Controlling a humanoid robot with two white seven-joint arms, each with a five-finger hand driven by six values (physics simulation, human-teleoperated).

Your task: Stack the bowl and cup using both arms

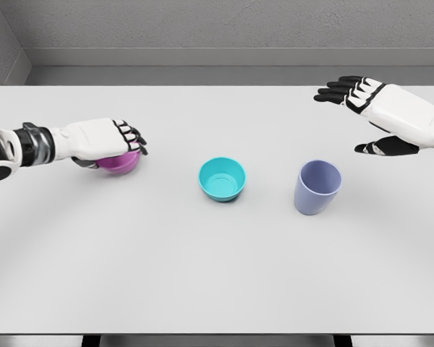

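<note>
Grasp status: my left hand [105, 141] lies over the pink bowl [121, 161] at the left of the white table [217, 289], fingers curled over its far rim, the palm covering most of it. I judge this a closed grip on the bowl, though contact underneath is hidden. My right hand [369, 116] hovers above the table at the far right, fingers spread and holding nothing, well apart from the lavender cup [317, 187].

Object layout: the teal bowl [222, 178] sits near the table's middle, the cup just to its right, the pink bowl well apart to the left.

Orientation: both bowls and the cup stand upright, openings facing up, each long axis vertical. The cup tapers toward its base.

Procedure for this step, as I judge it: I hold the pink bowl's rim level, lift straight up before travelling, and centre it over the receiving opening before lowering. A tilted rim risks catching the other bowl's edge. My right hand should approach the cup from the side, gripping its wall.
</note>
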